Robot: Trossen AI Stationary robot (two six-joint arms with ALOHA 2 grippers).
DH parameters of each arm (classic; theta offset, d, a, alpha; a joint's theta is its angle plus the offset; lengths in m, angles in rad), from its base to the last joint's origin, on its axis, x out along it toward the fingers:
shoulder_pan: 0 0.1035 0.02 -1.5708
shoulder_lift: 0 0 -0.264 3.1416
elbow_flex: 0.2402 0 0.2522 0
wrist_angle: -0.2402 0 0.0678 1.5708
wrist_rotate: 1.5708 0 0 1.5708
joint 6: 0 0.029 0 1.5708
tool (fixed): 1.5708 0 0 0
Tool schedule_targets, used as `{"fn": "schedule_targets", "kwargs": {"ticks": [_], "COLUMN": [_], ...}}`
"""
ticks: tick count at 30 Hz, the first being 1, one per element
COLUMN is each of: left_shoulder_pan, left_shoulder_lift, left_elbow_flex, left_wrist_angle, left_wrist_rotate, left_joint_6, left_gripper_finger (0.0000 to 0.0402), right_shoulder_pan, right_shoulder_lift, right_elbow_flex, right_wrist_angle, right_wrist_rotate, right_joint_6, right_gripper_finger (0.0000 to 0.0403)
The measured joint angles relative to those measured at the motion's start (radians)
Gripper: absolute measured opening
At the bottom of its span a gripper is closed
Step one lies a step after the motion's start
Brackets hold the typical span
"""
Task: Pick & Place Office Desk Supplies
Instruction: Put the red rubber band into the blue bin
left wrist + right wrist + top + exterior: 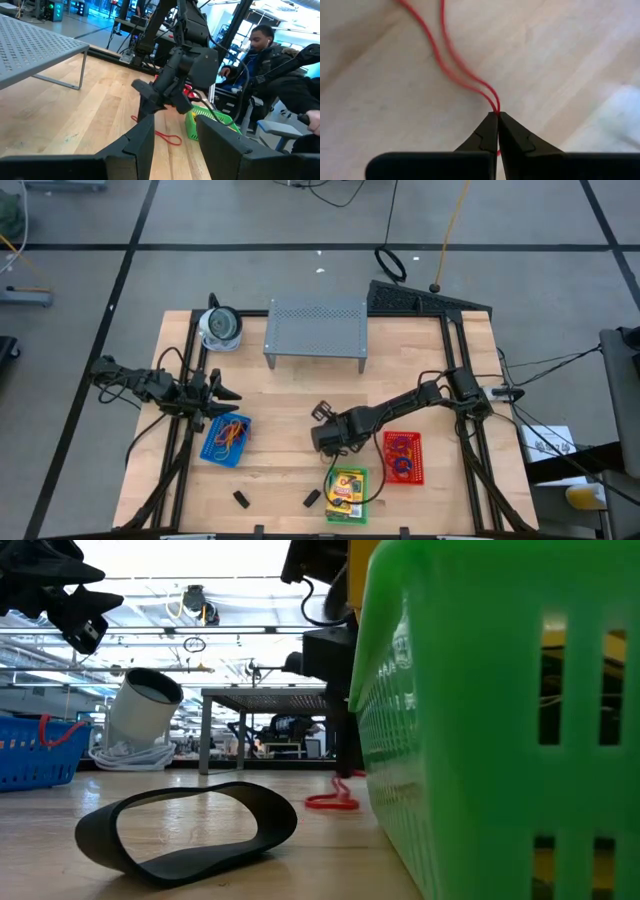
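Observation:
A thin red rubber band [451, 55] lies on the wooden table near its middle, also seen in the left wrist view [167, 137] and low view [333, 802]. My right gripper [497, 116] is shut on it, just left of the green basket [347, 495] that holds yellow crayon boxes. At the table's left, my left gripper [175, 142] waits open and level above the blue basket [226, 438] of rubber bands. Two small black bands [241, 499] [311, 498] lie near the front edge. A red basket [403, 457] holds more bands. My right gripper pinches one end of the red band's loop [495, 106] between its two fingertips, both strands together. The fingers slant down from the table's right. The two strands run away from the tips, and the loop's other end [333, 802] lies on the table.
A grey perforated metal shelf [316, 330] stands at the back centre, and a round white-grey object [220, 328] sits at the back left. A person sits beyond the table's right side in the left wrist view. Bare wood lies between the shelf and the baskets.

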Motion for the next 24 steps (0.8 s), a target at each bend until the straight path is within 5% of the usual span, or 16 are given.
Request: {"fn": "schedule_targets", "kwargs": {"ticks": [24], "left_shoulder_pan": [0.0], "left_shoulder_lift": [0.0], "left_elbow_flex": [0.0], "left_wrist_angle": [0.0], "left_wrist_rotate": [0.0], "left_joint_6": [0.0], "left_gripper_finger": [0.0154], "right_shoulder_pan": [-0.054], "right_shoulder_lift": [-0.136], "right_elbow_flex": [0.001], "right_wrist_angle": [0.427], "right_wrist_rotate": [0.056], "right_joint_6": [0.132], "right_gripper_finger": [0.0]}}
